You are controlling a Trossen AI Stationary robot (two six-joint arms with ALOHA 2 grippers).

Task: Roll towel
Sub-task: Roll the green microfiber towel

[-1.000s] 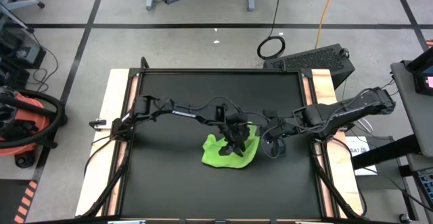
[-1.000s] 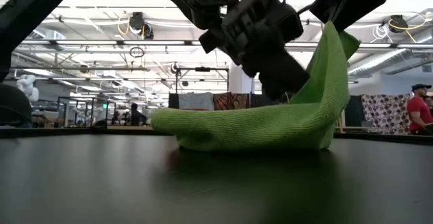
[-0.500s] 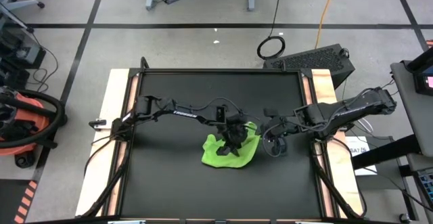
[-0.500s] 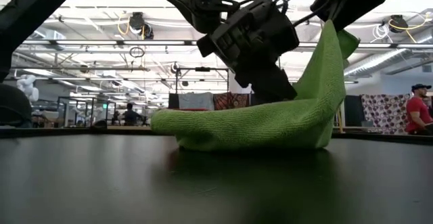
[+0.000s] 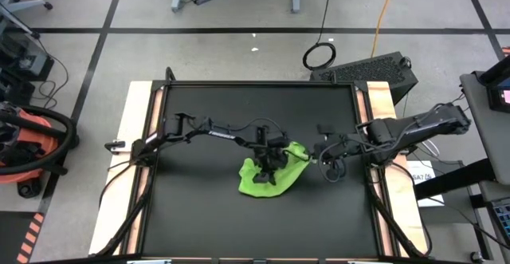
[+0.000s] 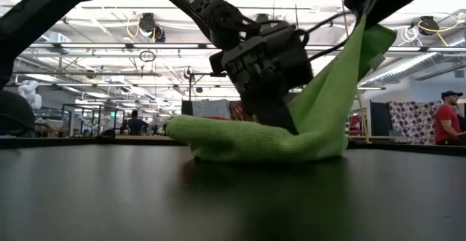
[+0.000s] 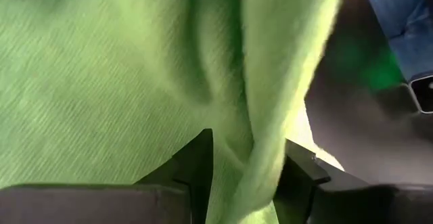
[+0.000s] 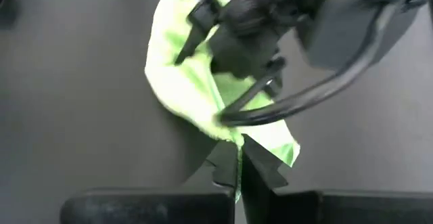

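The lime-green towel lies bunched on the black mat, right of the middle. In the low view the towel rests on its lower fold, and its right end rises in a slope. My left gripper reaches from the table's left onto the towel's middle and is closed on a ridge of cloth. My right gripper stands at the towel's right end, shut on its raised corner. The left arm's wrist hides part of the towel from above. My left gripper pinches a raised fold of the towel between its two fingers, slanting down from the table's left. The fold stands up between them; the cloth around it lies on the mat. My right gripper pinches the towel's right corner between its shut fingertips, a thin edge of cloth. The fingers slant down from the table's right. That corner is lifted clear, and the cloth runs taut from it down to the part on the mat.
The mat has free room left of, in front of and behind the towel. Wooden table strips border the mat. A black case sits past the far right corner. People stand in the room behind.
My left gripper has sunk onto the towel and tipped further down, flattening the cloth beneath it. My right gripper has drawn toward the table's right edge with the corner; the raised flap, nearly upright before, now slants and is drawn taut. The part on the mat has stayed.
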